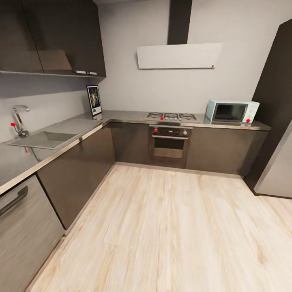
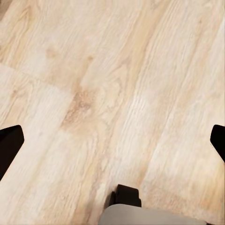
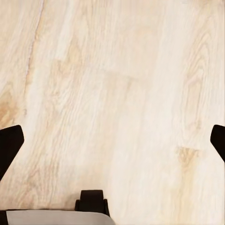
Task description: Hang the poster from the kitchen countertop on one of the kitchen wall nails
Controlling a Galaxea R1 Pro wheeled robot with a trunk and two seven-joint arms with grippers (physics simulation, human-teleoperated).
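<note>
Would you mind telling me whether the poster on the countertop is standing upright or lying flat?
Upright: the poster stands on its lower edge in the corner of the kitchen countertop, apparently against the wall, its face toward the room.

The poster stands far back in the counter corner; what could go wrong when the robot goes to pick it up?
1. The poster leans upright against the wall in the corner of the countertop, so the reach looks deep; a push could tip it over.
2. The tap and sink lie along the left run; an arm sweeping there might hit them.
3. Both grippers face the floor, open and empty.
</note>
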